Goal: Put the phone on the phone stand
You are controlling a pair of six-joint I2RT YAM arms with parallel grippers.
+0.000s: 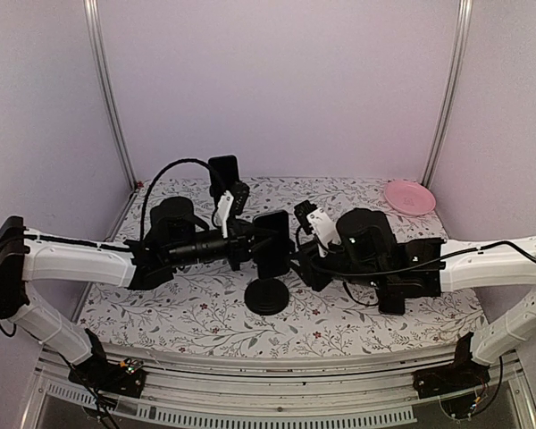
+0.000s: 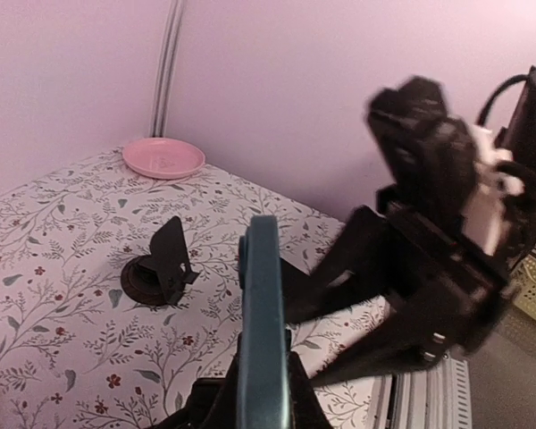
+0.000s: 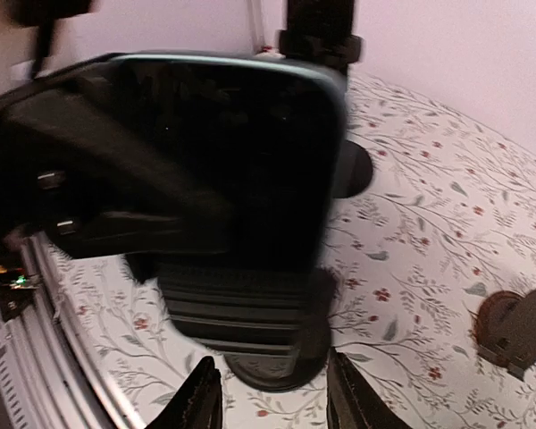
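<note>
The phone (image 1: 272,239) hangs mid-frame in the top view, just above the phone stand (image 1: 266,297), clamped in the closed left hand (image 2: 261,398). The right hand (image 3: 272,398) has its fingers apart and holds nothing. I judge the phone a stiff, slick slab, light but breakable, best pinched across its faces near an edge. Its long axis looks near upright, with a broad dark face toward the right arm.

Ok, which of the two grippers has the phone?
The left gripper: it is shut on the phone, edge-on in its wrist view. The right gripper stands open, gripping nothing.
</note>
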